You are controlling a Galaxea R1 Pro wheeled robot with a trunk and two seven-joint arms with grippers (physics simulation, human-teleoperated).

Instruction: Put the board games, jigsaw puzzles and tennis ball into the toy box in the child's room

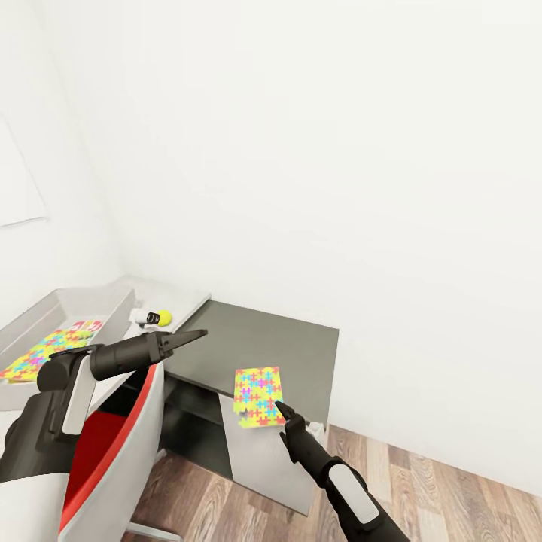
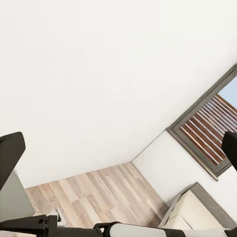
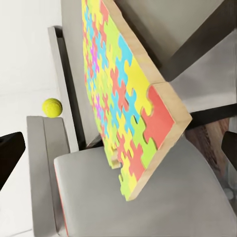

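A red chair with a white shell (image 1: 113, 452) stands on wood plank flooring (image 1: 421, 482) before a plain white wall (image 1: 339, 150), near a dark-framed window (image 2: 210, 131).

No legible text, label, brand, number or sign appears in any view. The flat multicoloured jigsaw slab (image 1: 258, 395) at the edge of the dark grey cabinet top (image 1: 293, 346) carries only interlocking coloured pieces, no print. The second multicoloured jigsaw slab (image 1: 41, 354) in the light grey rectangular bin (image 1: 90, 305) is likewise unlettered. A red-and-white printed item (image 1: 89, 326) beside it is too small to read. The small yellow-green ball (image 3: 52, 107) shows no marking.
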